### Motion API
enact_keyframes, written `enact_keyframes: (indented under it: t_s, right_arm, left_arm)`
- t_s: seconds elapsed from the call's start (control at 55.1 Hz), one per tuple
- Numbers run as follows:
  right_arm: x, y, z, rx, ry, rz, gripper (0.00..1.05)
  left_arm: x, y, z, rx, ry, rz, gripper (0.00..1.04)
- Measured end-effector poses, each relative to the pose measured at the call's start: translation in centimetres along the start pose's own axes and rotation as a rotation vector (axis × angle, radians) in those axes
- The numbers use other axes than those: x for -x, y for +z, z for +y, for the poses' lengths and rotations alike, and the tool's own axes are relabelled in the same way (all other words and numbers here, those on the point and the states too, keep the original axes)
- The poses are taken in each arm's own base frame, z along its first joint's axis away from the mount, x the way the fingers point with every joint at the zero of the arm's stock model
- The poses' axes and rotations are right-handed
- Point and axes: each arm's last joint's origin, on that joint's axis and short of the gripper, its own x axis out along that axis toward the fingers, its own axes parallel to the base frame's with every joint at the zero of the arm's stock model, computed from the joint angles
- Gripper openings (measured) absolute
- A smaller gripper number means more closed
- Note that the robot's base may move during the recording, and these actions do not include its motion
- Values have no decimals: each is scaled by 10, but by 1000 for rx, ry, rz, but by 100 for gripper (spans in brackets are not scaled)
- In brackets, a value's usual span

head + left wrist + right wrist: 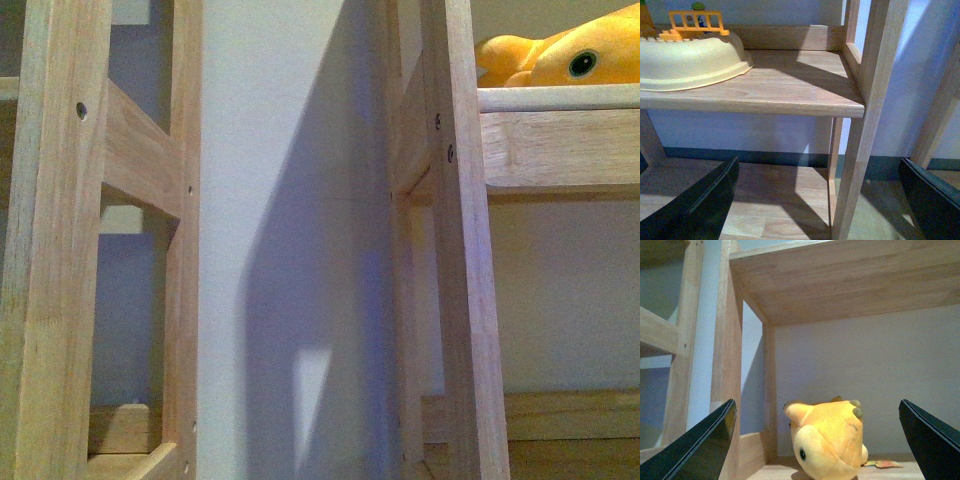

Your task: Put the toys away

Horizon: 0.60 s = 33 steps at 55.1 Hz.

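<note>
Black wedge-shaped fingers [700,445] of right gripper [820,440] nearest lens, spread wide, nothing held. Pale grained wooden shelf unit [850,280] around, smooth boards. Soft orange-yellow plush animal [830,440] on shelf ahead, between fingers, untouched; paper tag [880,464] unreadable. Left gripper [820,200] released, empty; pale yellow plastic toy with orange railing [690,57] on shelf beyond.

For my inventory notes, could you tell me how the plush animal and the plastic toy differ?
The plush is soft, rounded and orange-yellow; the plastic toy is hard, flat-bowled and pale cream. The plush has an eye and ears; the plastic toy carries an orange railing. Both rest on wooden shelves.
</note>
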Motion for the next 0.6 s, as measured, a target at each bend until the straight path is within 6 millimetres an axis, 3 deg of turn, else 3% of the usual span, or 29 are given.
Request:
enact_keyframes:
  t_s: [0.145,0.599]
  right_arm:
    - [31,-12,1,11,-104,-24,98]
    - [128,-106,-1,-81,-256,277,98]
  left_arm:
    - [0,0,0,0,0,0,98]
    - [0,0,0,0,0,0,98]
